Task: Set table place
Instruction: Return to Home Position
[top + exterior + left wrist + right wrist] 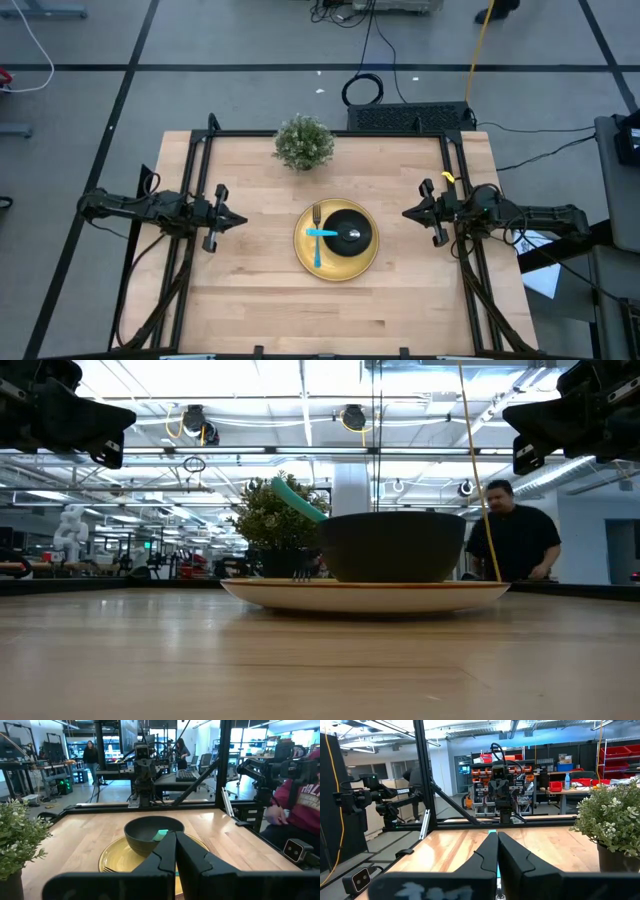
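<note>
— Two claws, both clenched on nothing. Our left claw (235, 219) hangs over the left side of the worktop (260, 300), tips pointing right. Which way does the setting lie from it?

— To its right, well apart and slightly nearer to us. The yellow plate (340, 270) sits mid-worktop. The fork (318, 256) lies on the plate's left part, its long axis running near to far. The black bowl (358, 222) stands on the plate's middle, and the spoon (322, 233) rests in it, handle sticking out leftward above the fork.

— And our right claw (407, 213)?

— It hangs over the right side, tips pointing left at the plate. It is the nearer of the two, yet touches nothing.

— So, going home?

— We judge each arm need only draw outward, away from the plate. The potted plant (303, 142) at the far edge stands off both paths.
</note>
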